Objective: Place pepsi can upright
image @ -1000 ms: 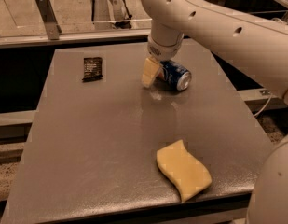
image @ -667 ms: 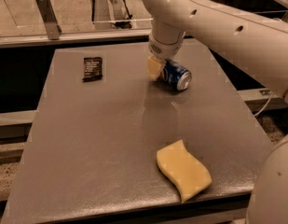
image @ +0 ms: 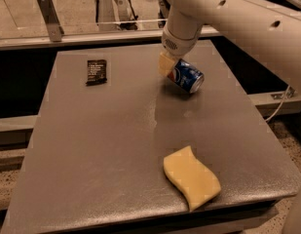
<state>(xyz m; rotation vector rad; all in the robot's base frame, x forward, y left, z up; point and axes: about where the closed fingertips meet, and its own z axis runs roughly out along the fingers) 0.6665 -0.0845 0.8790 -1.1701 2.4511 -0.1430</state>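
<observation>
Progress: grasp made, uprighting pending | gripper (image: 168,67) clamped on pepsi can (image: 187,76) near table (image: 116,145) far edge | can tilted (neither lying nor upright) | you have standing and release left.

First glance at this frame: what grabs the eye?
The big white arm reaches down over the table's far side, its pincer at the left end of the blue pepsi can tilted at an angle. A yellow sponge sits near the front edge, a small black packet far left.
</observation>
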